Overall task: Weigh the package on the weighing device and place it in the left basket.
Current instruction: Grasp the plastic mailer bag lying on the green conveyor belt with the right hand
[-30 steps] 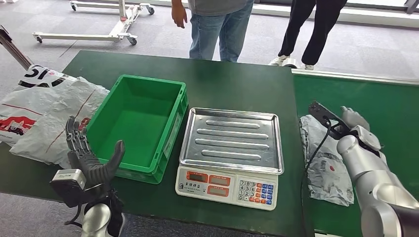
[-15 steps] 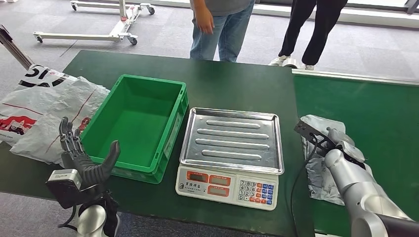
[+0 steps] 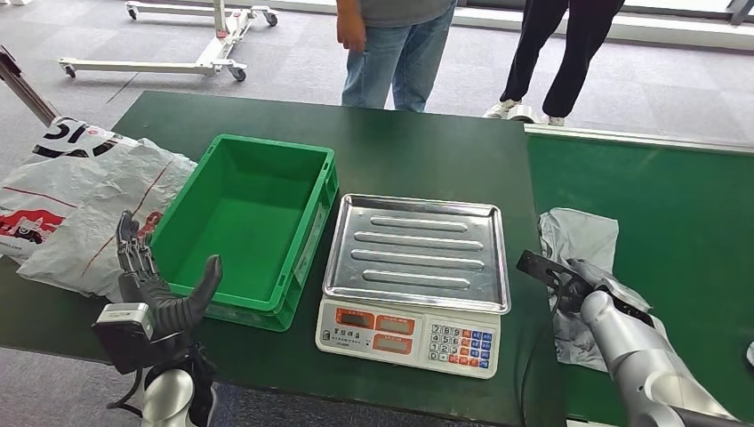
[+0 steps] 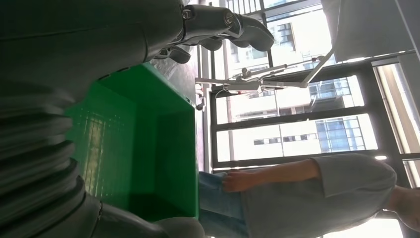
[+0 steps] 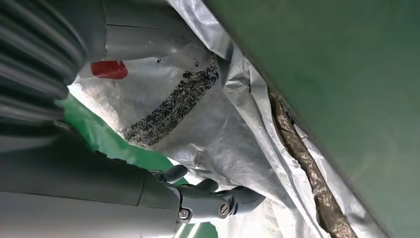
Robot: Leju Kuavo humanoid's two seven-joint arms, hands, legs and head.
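Package point(image 3: 582, 245): crumpled silver-grey mailer, flat on green surface at 3 o'clock of the scale point(image 3: 415, 280). Scale: steel pan bare, keypad front. Green basket point(image 3: 244, 227): upright, at 9 o'clock, just beside scale.

Table point(image 3: 427, 151): dark green cloth; brighter green surface point(image 3: 693, 196) to the right.
Basket point(image 3: 307, 245): bright green.
Scale point(image 3: 413, 285): ribbed silver tray point(image 3: 418, 253), white base with orange display panels and white, blue and red keys.
Package point(image 3: 582, 240): silver-grey plastic, black speckled band and red mark.
Bags point(image 3: 80, 200), far left: white with black and red print.
Left hand point(image 3: 156, 285): dark grey fingers.
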